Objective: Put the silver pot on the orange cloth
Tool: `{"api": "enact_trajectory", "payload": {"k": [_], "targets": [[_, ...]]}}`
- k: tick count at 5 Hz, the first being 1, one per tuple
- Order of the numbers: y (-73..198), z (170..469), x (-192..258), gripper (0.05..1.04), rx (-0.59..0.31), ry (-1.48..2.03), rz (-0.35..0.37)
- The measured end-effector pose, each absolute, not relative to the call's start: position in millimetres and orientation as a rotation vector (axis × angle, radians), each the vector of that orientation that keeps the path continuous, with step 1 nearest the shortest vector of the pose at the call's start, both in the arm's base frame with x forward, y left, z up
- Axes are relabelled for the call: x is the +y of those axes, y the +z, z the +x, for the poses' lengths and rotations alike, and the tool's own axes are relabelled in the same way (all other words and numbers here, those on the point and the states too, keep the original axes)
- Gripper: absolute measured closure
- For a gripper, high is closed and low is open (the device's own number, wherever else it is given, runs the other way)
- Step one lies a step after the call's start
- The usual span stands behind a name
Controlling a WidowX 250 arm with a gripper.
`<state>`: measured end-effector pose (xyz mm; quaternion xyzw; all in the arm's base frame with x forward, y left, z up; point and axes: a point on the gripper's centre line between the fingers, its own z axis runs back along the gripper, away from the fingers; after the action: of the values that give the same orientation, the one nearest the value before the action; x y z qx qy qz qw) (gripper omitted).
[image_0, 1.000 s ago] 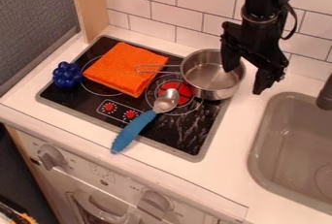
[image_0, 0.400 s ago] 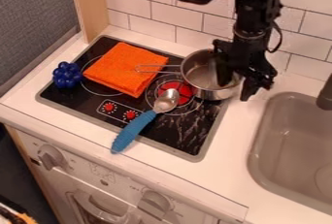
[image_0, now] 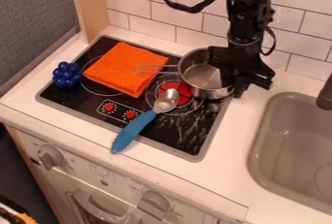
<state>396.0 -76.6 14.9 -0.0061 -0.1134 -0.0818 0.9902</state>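
The white table (image_0: 230, 172) is the largest thing before me, and a grey sink (image_0: 282, 145) is set in it at the right of the view. To the left of the sink lies the black stove top (image_0: 178, 139) with a pale rim. My black gripper (image_0: 233, 89) is down at the right side of the shiny silver metal pot (image_0: 204, 93); it is closed on the wall of this pot. The pot stands upright at the back right part of the stove top, and its wire handle points left, over the right edge of the folded orange cloth (image_0: 124, 69). The spoon with blue ribbed handle (image_0: 133, 132) lies in front of them. Smallest is the dark blue toy bunch of grapes (image_0: 67, 74), just beside the cloth, at its left.
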Motion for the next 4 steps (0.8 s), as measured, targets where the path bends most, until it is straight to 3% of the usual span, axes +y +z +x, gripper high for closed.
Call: {"api": "enact_trajectory", "payload": {"k": [2,3,4], "targets": [[15.9,388.6,-78.4,0.995,-0.196,-0.206,-0.043],[38.5,378.0,-77.6,1.000,-0.217,-0.268,-0.094],[78.0,368.2,-67.2,1.006,-0.287,-0.352,-0.104]]}}
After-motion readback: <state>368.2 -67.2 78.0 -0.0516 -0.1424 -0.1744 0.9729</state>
